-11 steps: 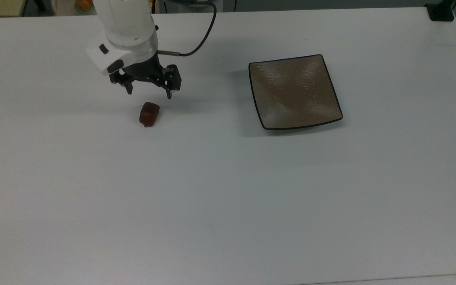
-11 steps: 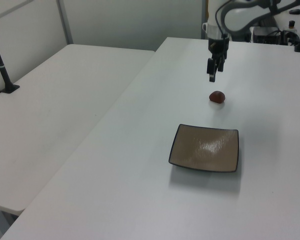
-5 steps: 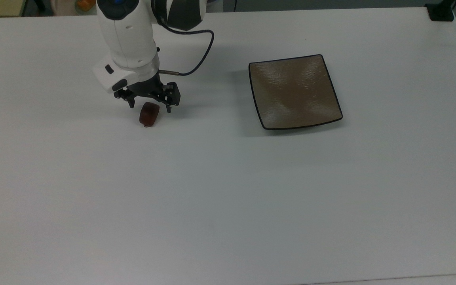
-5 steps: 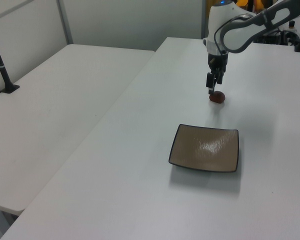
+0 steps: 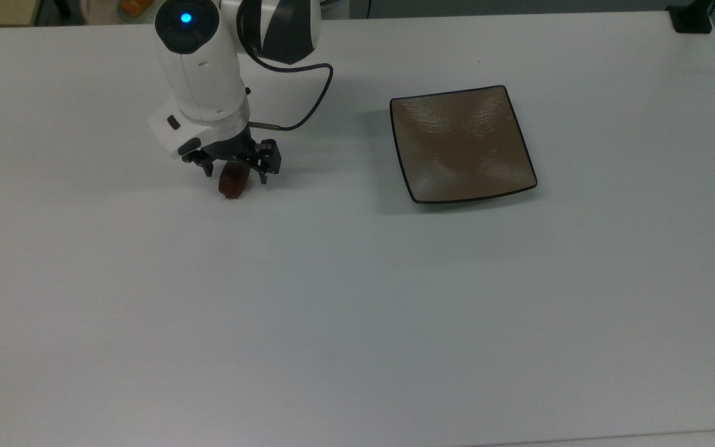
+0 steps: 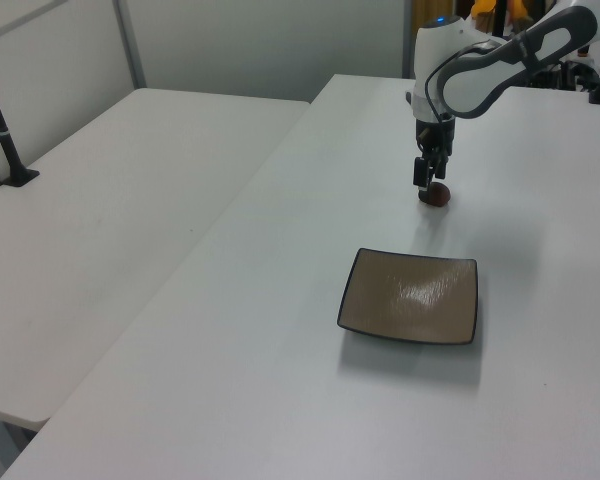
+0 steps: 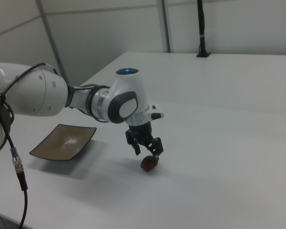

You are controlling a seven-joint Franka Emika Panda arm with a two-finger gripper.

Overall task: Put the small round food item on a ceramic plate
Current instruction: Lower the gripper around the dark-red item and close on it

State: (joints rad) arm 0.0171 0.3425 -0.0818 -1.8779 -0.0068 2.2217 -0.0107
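The small round food item [image 5: 232, 185], a glossy dark reddish-brown stub, lies on the white table in the top view's left half. My gripper [image 5: 235, 174] is open and low over it, one finger on each side of the item, apart from it as far as I can see. In the left view the gripper [image 6: 432, 181] hangs just above the item [image 6: 437, 196]; in the right view the gripper [image 7: 147, 151] sits over the item [image 7: 148, 163]. The square tan-brown ceramic plate [image 5: 463, 144] with a black rim lies bare to the top view's right, also plate [image 6: 410, 297] and plate [image 7: 63, 142].
A black clamp [image 5: 691, 18] sits at the table's far right corner in the top view. Orange food [image 5: 131, 7] shows beyond the far edge. A second white table [image 6: 120, 200] with a black post [image 6: 5, 140] adjoins on the left view's left.
The gripper has come down and slightly toward the top view's bottom, from hovering behind the food item to straddling it, fingers still open. The item and plate have stayed put.
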